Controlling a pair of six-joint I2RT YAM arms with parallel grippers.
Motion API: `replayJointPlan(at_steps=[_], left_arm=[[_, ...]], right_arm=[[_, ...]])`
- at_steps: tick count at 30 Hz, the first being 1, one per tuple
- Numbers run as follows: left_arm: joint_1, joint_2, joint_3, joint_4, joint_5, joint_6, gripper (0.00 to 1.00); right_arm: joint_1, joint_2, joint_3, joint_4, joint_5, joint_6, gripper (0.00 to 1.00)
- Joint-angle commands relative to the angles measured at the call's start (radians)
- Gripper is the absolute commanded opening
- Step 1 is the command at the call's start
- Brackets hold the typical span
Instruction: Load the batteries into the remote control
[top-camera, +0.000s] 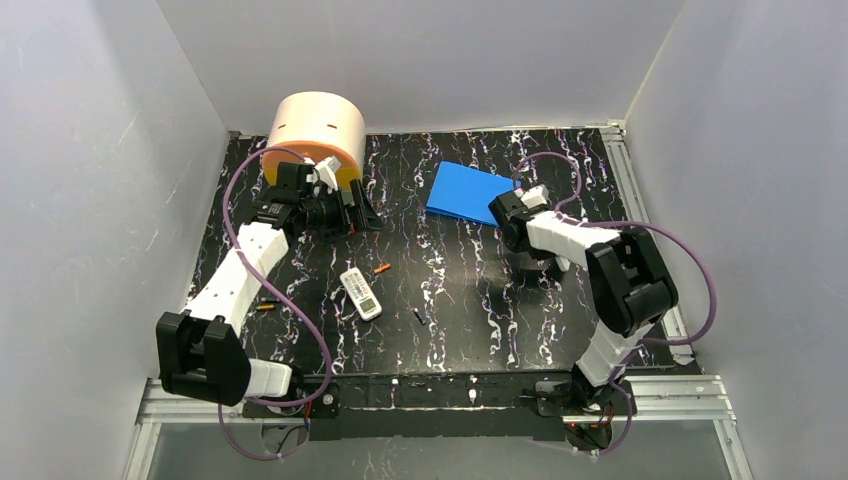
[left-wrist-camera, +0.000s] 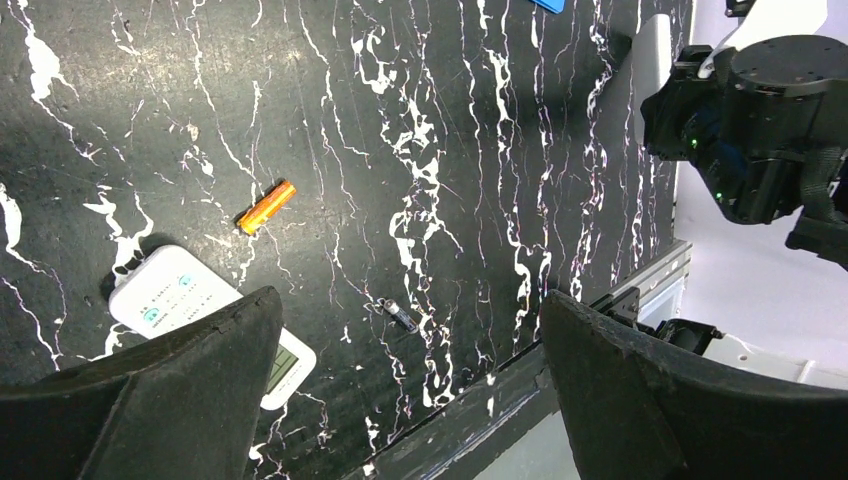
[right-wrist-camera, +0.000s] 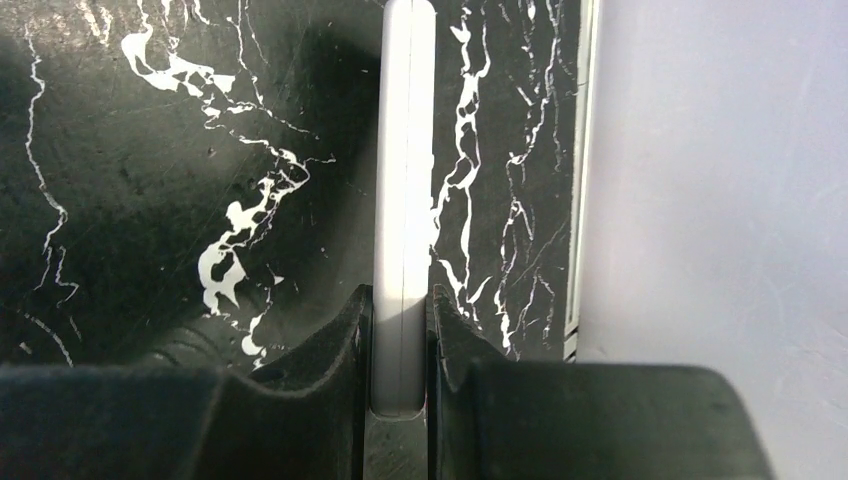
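Note:
A white remote (top-camera: 361, 293) lies face up at mid-table; it also shows in the left wrist view (left-wrist-camera: 175, 300). An orange battery (top-camera: 382, 268) lies just right of it (left-wrist-camera: 266, 207). A dark battery (top-camera: 419, 315) lies nearer the front (left-wrist-camera: 403, 317). Another orange battery (top-camera: 265, 306) lies left of the remote. My left gripper (top-camera: 345, 210) hangs open and empty above the table, back-left of the remote (left-wrist-camera: 410, 300). My right gripper (top-camera: 552, 258) is shut on a slim grey-white remote-like bar (right-wrist-camera: 403, 200), held edge-on over the right side of the table (left-wrist-camera: 655, 50).
An orange-and-cream round container (top-camera: 315, 135) stands at the back left, right behind my left gripper. A blue flat pad (top-camera: 468, 192) lies at the back centre. A metal rail (top-camera: 640, 200) runs along the right edge, with white walls all round.

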Motion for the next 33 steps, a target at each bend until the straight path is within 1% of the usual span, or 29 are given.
replayJointPlan(at_steps=[1, 3, 6, 7, 9, 11, 14, 16, 18, 19, 20, 22, 24, 25, 27, 29, 31, 33], left_arm=[[-0.002, -0.036, 0.007, -0.025, -0.015, 0.021, 0.98], [-0.002, -0.036, 0.010, -0.030, -0.027, 0.022, 0.98], [-0.001, -0.039, 0.014, -0.049, -0.072, 0.028, 0.98], [-0.001, -0.043, 0.016, -0.056, -0.091, 0.029, 0.98], [-0.001, -0.049, 0.018, -0.068, -0.116, 0.040, 0.98], [-0.001, -0.049, 0.025, -0.079, -0.127, 0.049, 0.98], [-0.001, -0.044, 0.035, -0.093, -0.139, 0.060, 0.98], [-0.001, -0.039, 0.041, -0.099, -0.138, 0.066, 0.99], [-0.001, -0.035, 0.049, -0.108, -0.135, 0.071, 0.98], [0.000, -0.035, 0.054, -0.111, -0.139, 0.071, 0.98], [0.000, -0.036, 0.056, -0.117, -0.147, 0.072, 0.98], [0.000, -0.032, 0.064, -0.133, -0.169, 0.075, 0.98], [0.002, -0.023, 0.077, -0.163, -0.206, 0.056, 0.99], [0.004, -0.014, 0.089, -0.188, -0.210, 0.045, 0.98], [0.012, -0.010, 0.096, -0.209, -0.211, 0.033, 0.98], [0.018, -0.032, 0.081, -0.197, -0.222, 0.016, 0.98], [0.021, -0.061, 0.063, -0.175, -0.231, -0.001, 0.99], [0.022, -0.082, 0.064, -0.195, -0.260, -0.001, 0.98]], right_arm=[[0.030, 0.058, 0.011, -0.002, 0.051, 0.047, 0.01], [0.041, 0.078, 0.012, 0.001, 0.005, 0.053, 0.01], [0.047, 0.099, 0.011, 0.001, -0.127, 0.060, 0.21], [0.048, 0.101, 0.008, 0.004, -0.168, 0.064, 0.26], [0.049, 0.106, -0.002, 0.016, -0.248, 0.070, 0.33], [0.046, 0.122, -0.010, 0.028, -0.311, 0.075, 0.36], [0.047, 0.164, -0.012, 0.044, -0.382, 0.075, 0.37], [0.047, 0.189, -0.002, 0.044, -0.403, 0.077, 0.37], [0.047, 0.188, 0.009, 0.042, -0.414, 0.082, 0.39], [0.047, 0.183, 0.018, 0.037, -0.416, 0.086, 0.42], [0.047, 0.175, 0.030, 0.029, -0.417, 0.089, 0.48], [0.047, 0.148, 0.060, 0.011, -0.424, 0.091, 0.64], [0.048, 0.114, 0.100, -0.002, -0.448, 0.081, 0.74], [0.048, 0.093, 0.117, -0.011, -0.464, 0.076, 0.77], [0.048, 0.046, 0.142, -0.010, -0.510, 0.061, 0.79], [0.047, -0.004, 0.145, 0.018, -0.588, 0.032, 0.79], [0.049, -0.057, 0.123, 0.082, -0.704, 0.000, 0.79], [0.053, -0.110, 0.090, 0.155, -0.844, -0.021, 0.78]])
